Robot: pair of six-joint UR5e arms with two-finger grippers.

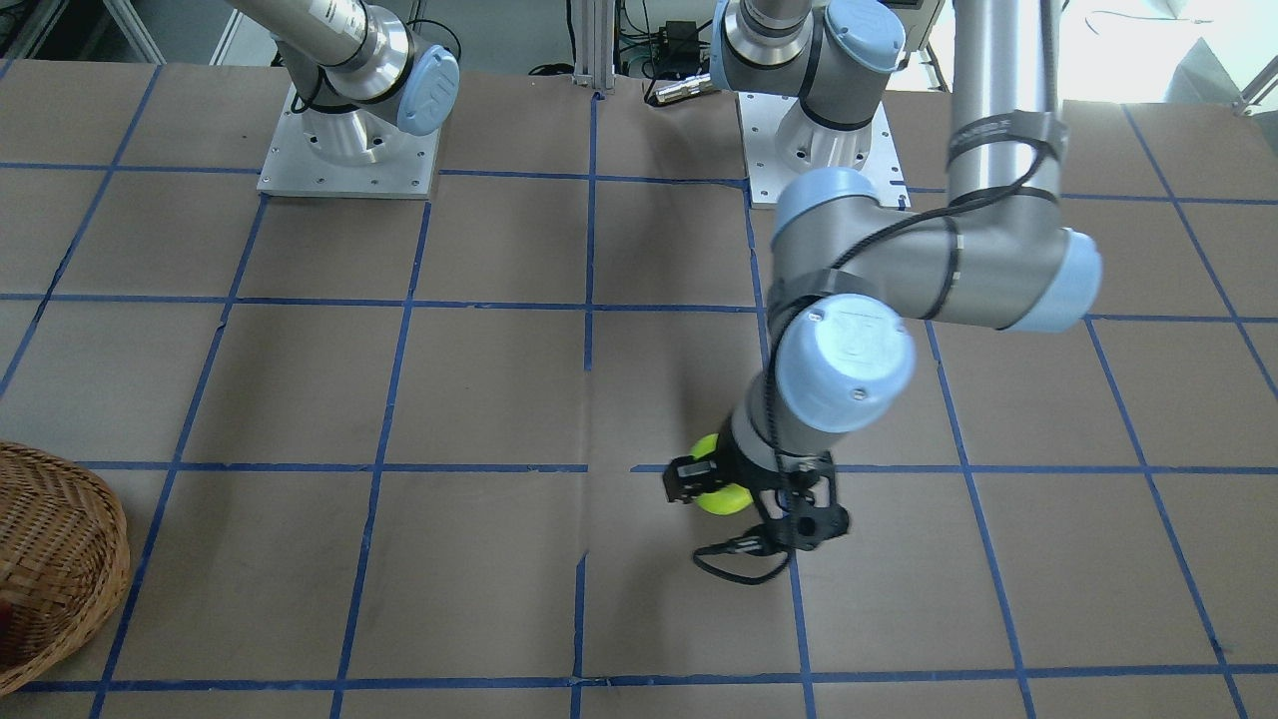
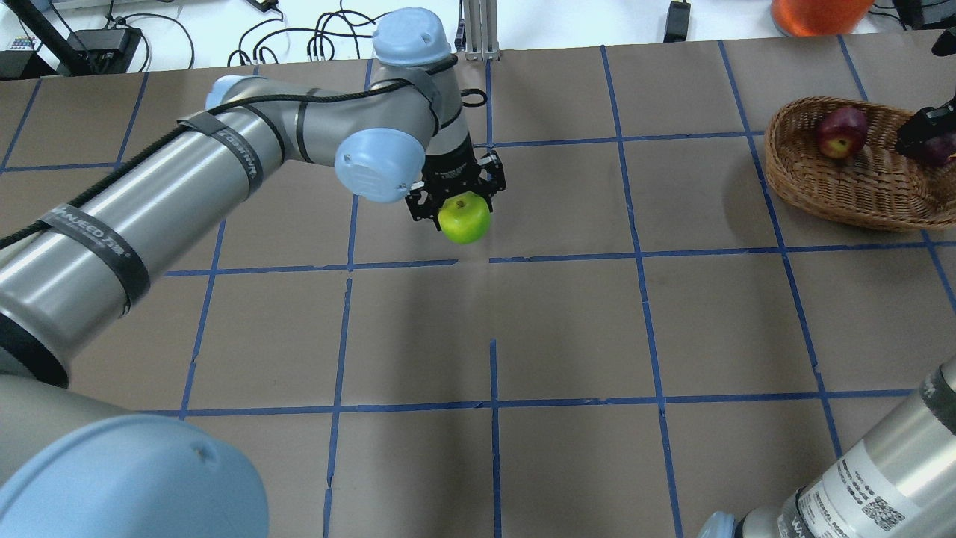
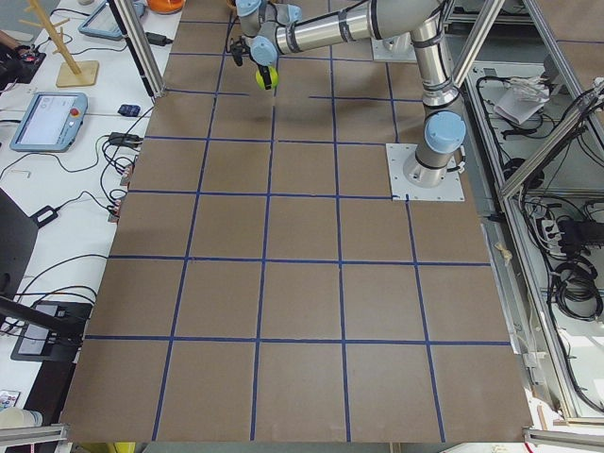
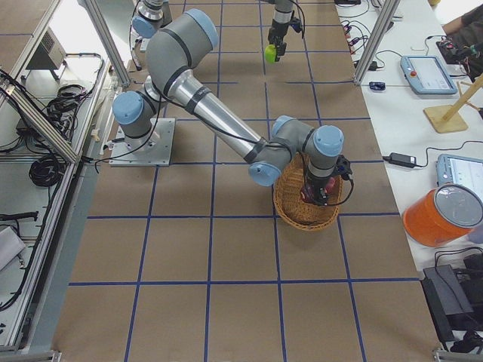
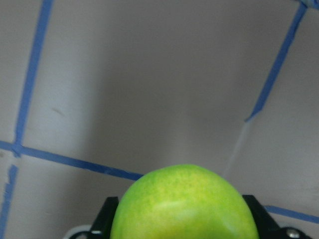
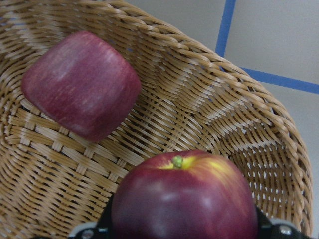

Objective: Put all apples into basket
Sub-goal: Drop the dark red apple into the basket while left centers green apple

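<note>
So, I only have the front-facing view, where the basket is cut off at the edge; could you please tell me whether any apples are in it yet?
Observer: Yes, one red apple lies loose on the floor of the basket.
Operator: Thank you. And where is the right hand, please?
Observer: The right hand is over the basket's inside, with a second apple between its fingers.
</note>
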